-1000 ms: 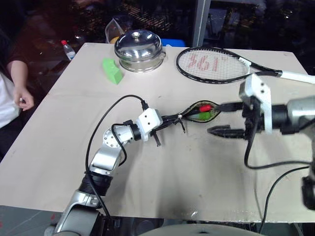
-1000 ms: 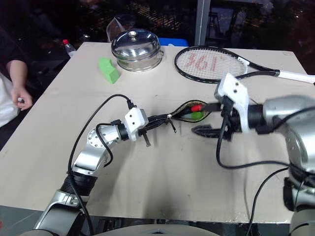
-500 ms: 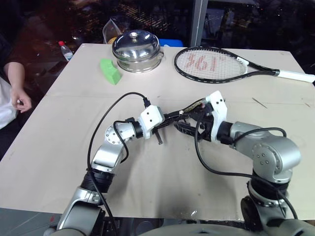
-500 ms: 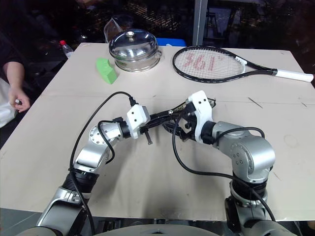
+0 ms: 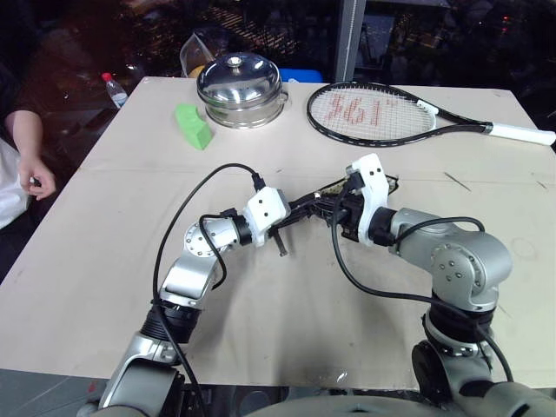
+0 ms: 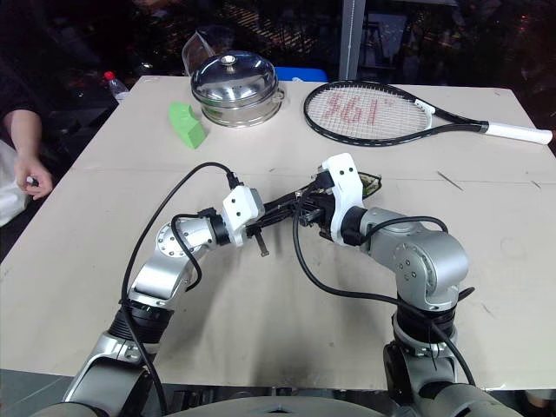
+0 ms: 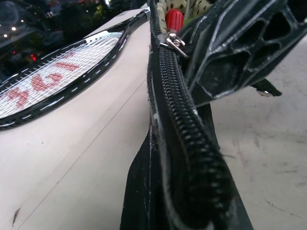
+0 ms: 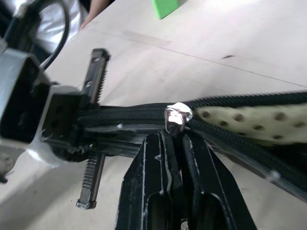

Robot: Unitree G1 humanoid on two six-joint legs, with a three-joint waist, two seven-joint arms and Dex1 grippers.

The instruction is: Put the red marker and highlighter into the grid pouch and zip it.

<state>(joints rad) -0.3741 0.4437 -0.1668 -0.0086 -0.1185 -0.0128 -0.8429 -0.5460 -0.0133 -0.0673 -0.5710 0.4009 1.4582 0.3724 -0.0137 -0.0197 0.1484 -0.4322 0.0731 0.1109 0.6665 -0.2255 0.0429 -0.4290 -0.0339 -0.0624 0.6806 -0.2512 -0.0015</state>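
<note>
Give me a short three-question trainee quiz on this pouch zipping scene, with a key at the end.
1. True or false: the left gripper is shut on the grid pouch.
2. What is the right gripper pinching? A) zipper pull B) green block C) racket
3. Fill in: the red marker lies ____ the pouch.
Key: 1 true; 2 A; 3 inside.
</note>
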